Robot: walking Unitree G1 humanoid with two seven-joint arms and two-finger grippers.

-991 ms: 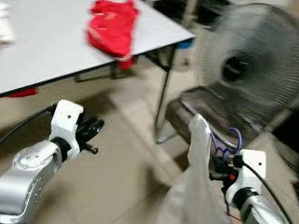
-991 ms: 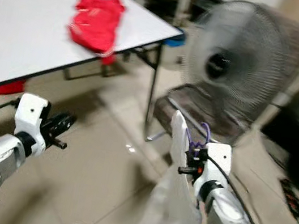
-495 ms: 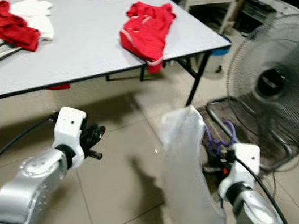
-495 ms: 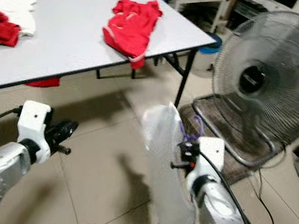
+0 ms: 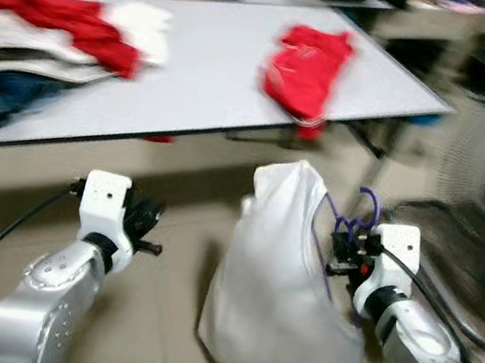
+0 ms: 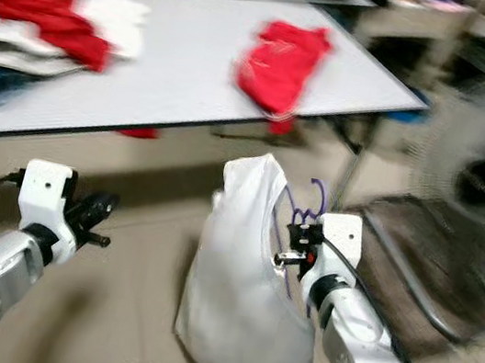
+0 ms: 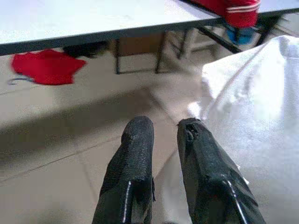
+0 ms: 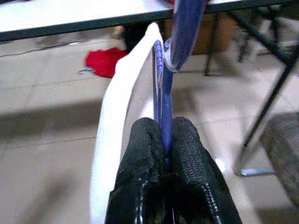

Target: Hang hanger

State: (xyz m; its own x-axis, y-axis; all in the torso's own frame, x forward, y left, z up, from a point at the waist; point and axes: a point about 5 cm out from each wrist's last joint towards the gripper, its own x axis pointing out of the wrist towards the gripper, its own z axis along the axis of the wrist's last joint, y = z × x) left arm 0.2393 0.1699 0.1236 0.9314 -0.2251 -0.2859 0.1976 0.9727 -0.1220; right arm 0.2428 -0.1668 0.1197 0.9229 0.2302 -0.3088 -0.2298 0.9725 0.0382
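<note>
Right gripper [image 8: 162, 140] is clamped on the purple hanger [image 8: 164, 84], white garment [image 5: 286, 282] draped over it. Left gripper [image 7: 161, 135] is nearly closed, holding nothing. Past them: the table [image 5: 205, 73] with the red shirt [image 5: 310, 67]. Looks like carrying; next it needs a rail.

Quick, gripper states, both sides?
Left gripper: open, holding nothing.
Right gripper: shut on the purple hanger carrying a white garment.
</note>
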